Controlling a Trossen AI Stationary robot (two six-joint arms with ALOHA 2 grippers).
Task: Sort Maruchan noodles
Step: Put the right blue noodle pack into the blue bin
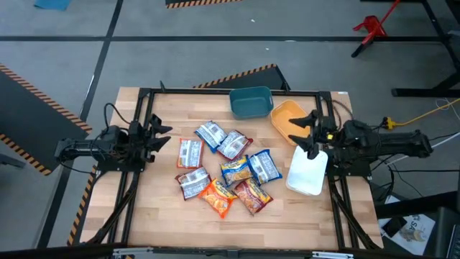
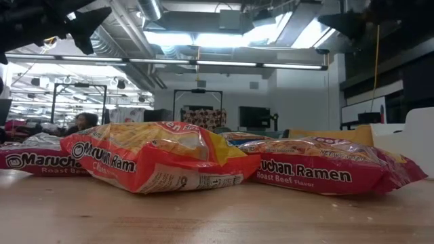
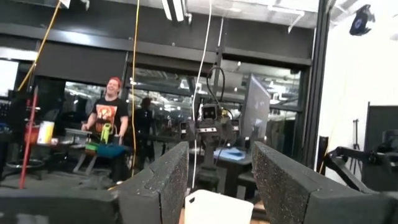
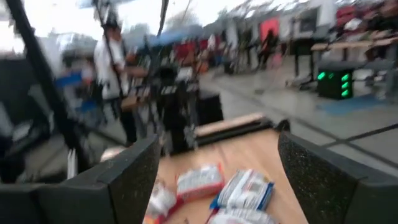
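Eight-odd noodle packets (image 1: pixel 226 169) overlapping — lower ones part-hidden.

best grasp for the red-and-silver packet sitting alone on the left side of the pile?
Come straight down with the left gripper on the red-and-silver packet. It lies flat with bare wood on its left, so pinch across its short width, fingers on the two long edges.

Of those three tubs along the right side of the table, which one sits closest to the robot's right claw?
The orange bin. It sits directly beside the right tool, partly under the arm, while the white bin lies a little farther off and the teal bin farthest.
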